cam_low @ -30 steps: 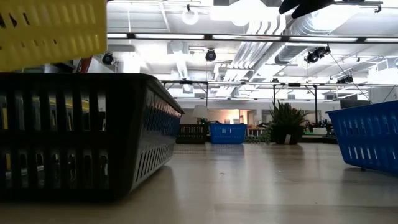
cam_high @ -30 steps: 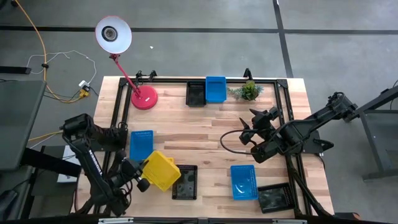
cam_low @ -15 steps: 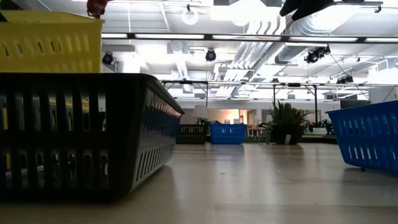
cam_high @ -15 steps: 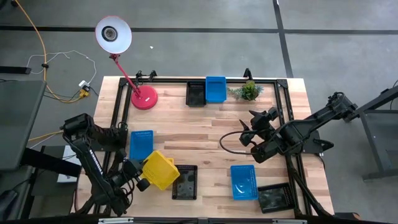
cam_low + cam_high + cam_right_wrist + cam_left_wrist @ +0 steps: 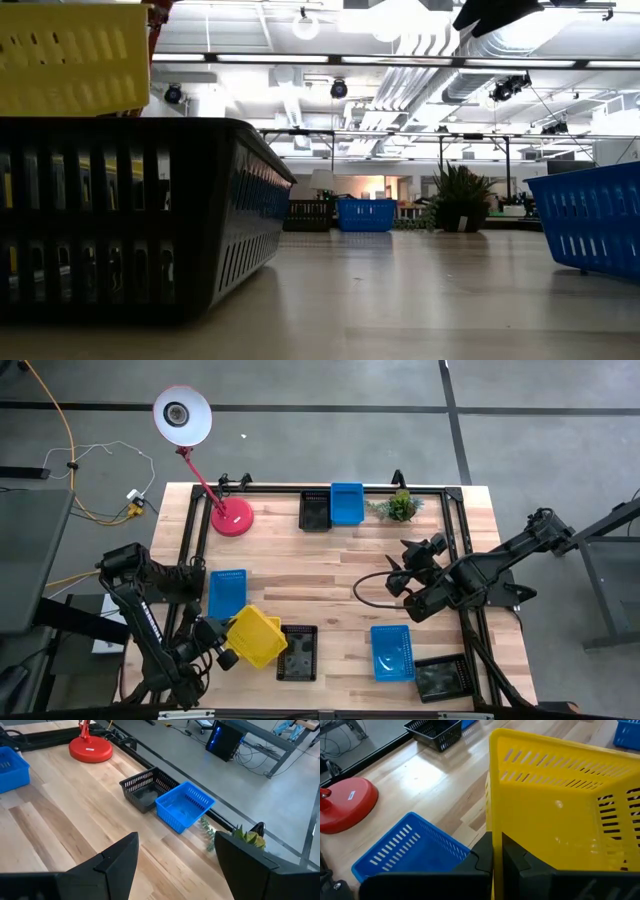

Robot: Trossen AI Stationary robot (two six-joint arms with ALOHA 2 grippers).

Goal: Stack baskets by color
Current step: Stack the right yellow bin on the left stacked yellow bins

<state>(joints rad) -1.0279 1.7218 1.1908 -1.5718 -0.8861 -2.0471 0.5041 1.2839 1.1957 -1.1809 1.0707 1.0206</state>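
A yellow basket [image 5: 257, 636] hangs above the table's near left part with my left gripper [image 5: 230, 649] shut on it; the low view shows this yellow basket [image 5: 70, 60] above the wall of a black basket [image 5: 130, 230]. That black basket [image 5: 297, 652] rests on its base just to the right. A blue basket [image 5: 227, 592] lies beyond it on the left. My right gripper [image 5: 402, 565] hovers open over the table's right middle, with nothing between its fingers [image 5: 125, 855]. My left gripper pinches one wall of the yellow basket at its rim [image 5: 491, 837], one finger on each side of the wall. The fingers come slanting down from the table's near left. The basket is lifted clear of the table and tilted.
At the near right lie a blue basket [image 5: 392, 652] and a black basket [image 5: 440, 678]. At the far edge stand a black basket [image 5: 314, 511], a blue basket [image 5: 347, 502], a small plant [image 5: 400, 506] and a pink lamp [image 5: 231, 517]. Bare wood lies in the middle.
The yellow basket in my left gripper has swung a little toward the table's left edge and turned slightly in the air. It dipped and rose again and stays clear of the table.
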